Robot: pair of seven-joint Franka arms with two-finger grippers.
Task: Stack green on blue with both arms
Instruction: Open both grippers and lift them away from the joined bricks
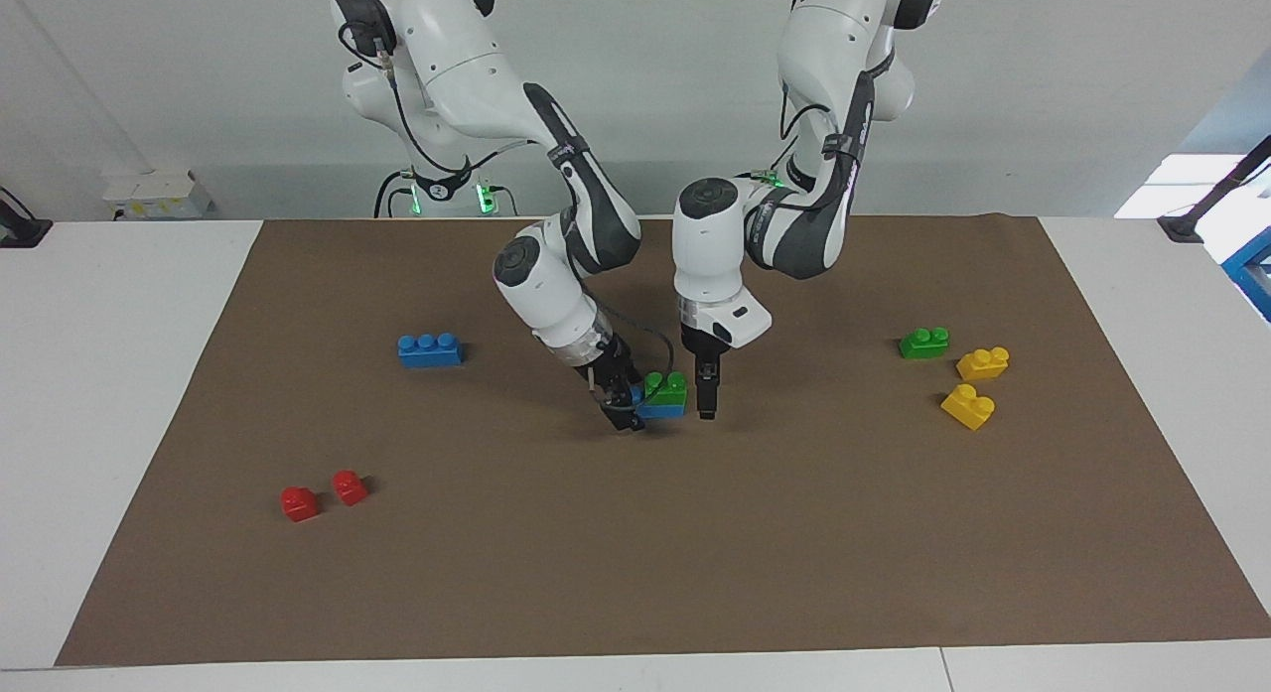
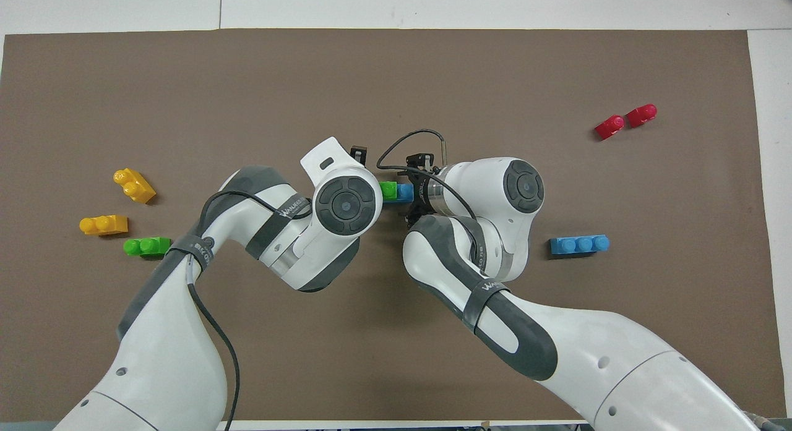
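Observation:
A green brick [image 1: 665,382] sits pressed on top of a blue brick [image 1: 663,410] in the middle of the brown mat; from overhead the green [image 2: 388,190] and blue [image 2: 404,193] show between the two hands. My left gripper [image 1: 706,402] hangs open just beside the stack, toward the left arm's end, touching neither brick and holding nothing. My right gripper [image 1: 626,414] is down at the blue brick's other end, right against it; it is opening and no longer grips.
A second blue brick [image 1: 429,349] lies toward the right arm's end, with two red bricks [image 1: 323,494] farther from the robots. A second green brick [image 1: 923,343] and two yellow bricks [image 1: 975,384] lie toward the left arm's end.

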